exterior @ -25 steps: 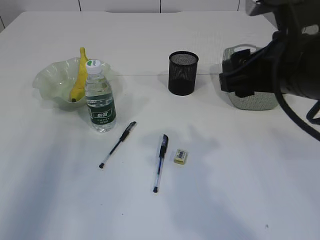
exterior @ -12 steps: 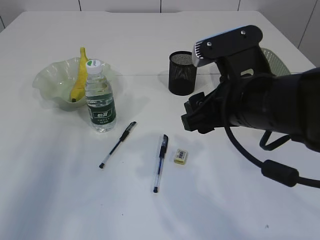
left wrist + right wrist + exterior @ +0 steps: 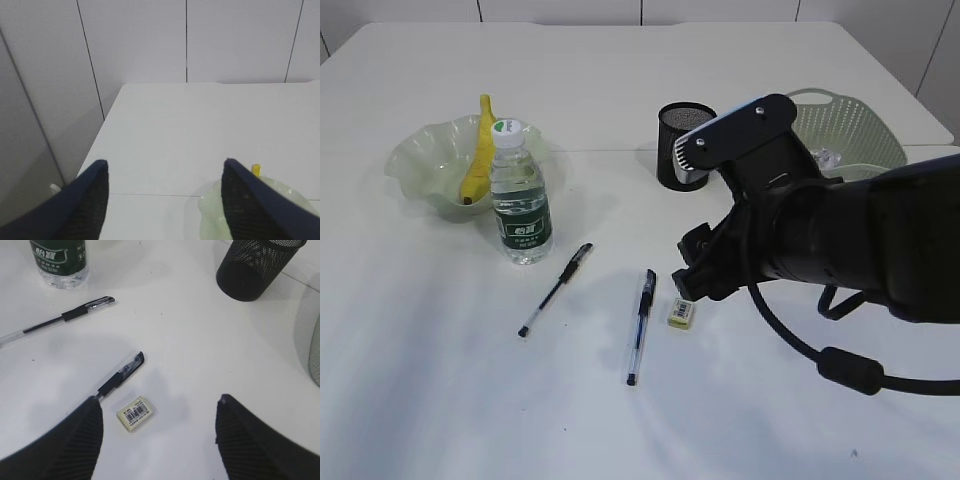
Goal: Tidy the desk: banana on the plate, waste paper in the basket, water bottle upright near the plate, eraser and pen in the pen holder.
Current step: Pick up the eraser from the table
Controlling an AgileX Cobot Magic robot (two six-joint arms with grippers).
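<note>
- Right jaws [image 3: 157, 440] wide, nothing in them. Eraser [image 3: 134, 413] lies flat on the worktop [image 3: 190, 355] between the two fingers, nearer the left one; looks lined up for an eraser pick.
- Pen [image 3: 120, 376] tip-cap end sits just beside the eraser, just off the left finger, angled away; a straight drop risks clipping it.
- Second pen [image 3: 55, 320] lies well ahead-left of the jaws, near the bottle [image 3: 59, 262].
- Holder [image 3: 257, 265] stands ahead-right of the jaws, upright, mouth open; short carry from here, my guess.
- Basket [image 3: 845, 130] sits behind the right arm in the exterior view, something small and pale inside, likely the paper; can't confirm.
- Banana [image 3: 478, 150] rests in the plate [image 3: 415, 160]; bottle upright touching or just in front of the plate. Those parts look done.
- Right arm reaches in from the right, wrist pitched down, jaws hovering above the eraser, not touching.
- Left jaws [image 3: 162, 200] wide, empty, held high and level, looking at the wall; plate edge [image 3: 210, 215] and banana tip [image 3: 255, 169] just ahead of the right finger. Parked, I'd say.
</note>
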